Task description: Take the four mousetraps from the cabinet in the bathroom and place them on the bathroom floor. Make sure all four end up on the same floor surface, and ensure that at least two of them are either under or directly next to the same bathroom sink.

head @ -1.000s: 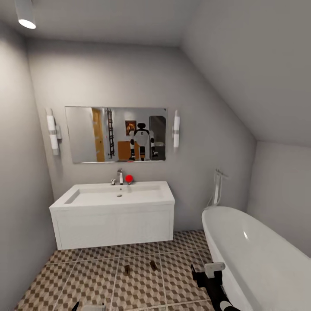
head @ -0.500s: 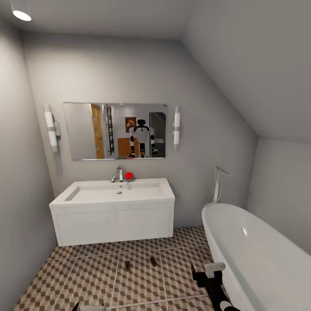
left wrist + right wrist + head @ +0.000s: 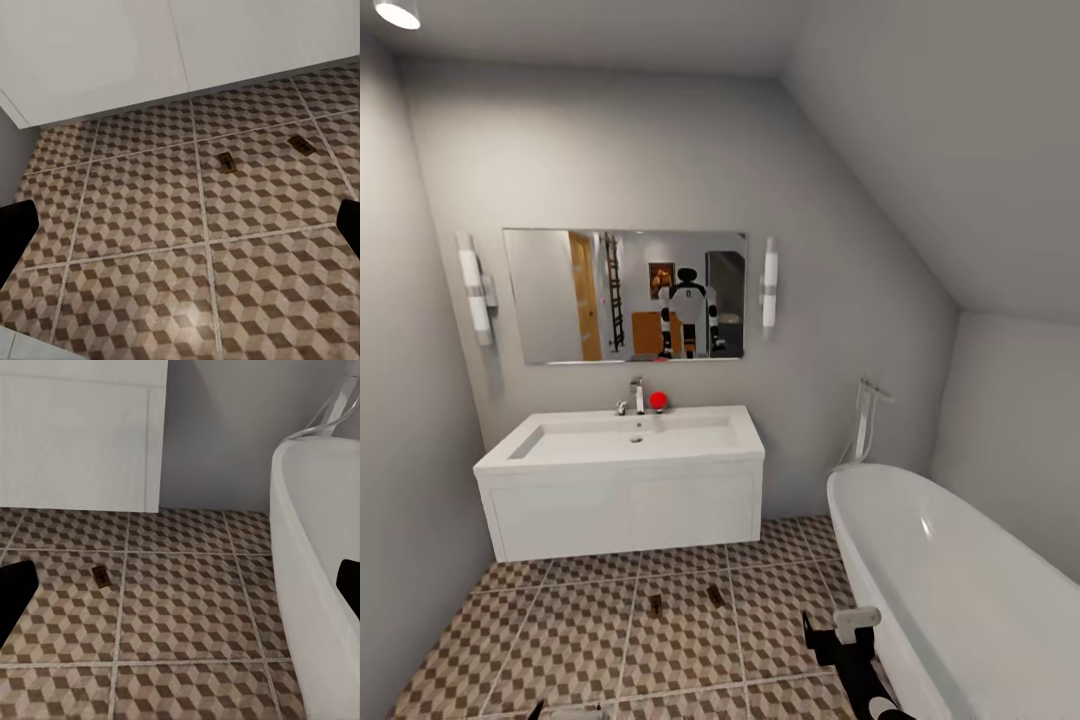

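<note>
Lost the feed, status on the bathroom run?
Both grippers open, empty. Two small tan wooden mousetraps on the cube-patterned tile floor before the white wall-hung sink. Nothing between.

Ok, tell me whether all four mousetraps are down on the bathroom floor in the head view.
No, just two mousetraps lie on the bathroom floor in front of the sink.

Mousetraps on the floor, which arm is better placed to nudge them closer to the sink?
Left, probably: the left end effector is open with both mousetraps ahead; the right end effector crowds the bathtub.
</note>
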Controlling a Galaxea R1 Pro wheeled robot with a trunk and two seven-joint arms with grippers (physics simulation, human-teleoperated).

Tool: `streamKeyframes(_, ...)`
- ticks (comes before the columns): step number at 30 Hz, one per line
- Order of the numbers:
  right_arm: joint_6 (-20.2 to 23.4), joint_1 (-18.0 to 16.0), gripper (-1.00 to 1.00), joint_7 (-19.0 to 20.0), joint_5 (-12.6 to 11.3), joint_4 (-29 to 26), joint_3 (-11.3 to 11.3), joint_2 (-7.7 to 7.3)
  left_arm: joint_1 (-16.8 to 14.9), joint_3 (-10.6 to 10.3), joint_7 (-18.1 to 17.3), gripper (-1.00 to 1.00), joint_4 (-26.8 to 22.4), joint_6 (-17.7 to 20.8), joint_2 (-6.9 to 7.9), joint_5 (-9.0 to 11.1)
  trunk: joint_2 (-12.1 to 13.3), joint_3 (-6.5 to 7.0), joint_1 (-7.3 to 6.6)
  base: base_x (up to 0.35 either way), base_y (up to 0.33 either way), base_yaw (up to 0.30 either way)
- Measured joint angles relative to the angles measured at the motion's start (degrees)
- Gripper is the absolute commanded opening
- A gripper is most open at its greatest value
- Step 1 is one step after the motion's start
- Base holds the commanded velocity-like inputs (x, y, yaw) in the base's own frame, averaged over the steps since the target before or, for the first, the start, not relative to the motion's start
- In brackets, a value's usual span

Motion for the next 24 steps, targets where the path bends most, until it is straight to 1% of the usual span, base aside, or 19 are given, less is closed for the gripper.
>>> streamKeyframes(10,0.05,-0.01,1.0,0.0,0.0,0.0,0.01,0.15,0.02,-0.01,0.0,1.0,0.0,0.01,-0.02,0.0,0.0,-0.93,0.0,0.0,0.0,0.0)
streamKeyframes(24,0.06,-0.02,1.0,0.0,0.0,0.0,0.01,0.1,0.09,0.05,-0.01,1.0,0.0,0.68,-0.5,0.0,0.0,-2.22,0.0,0.0,0.0,0.0)
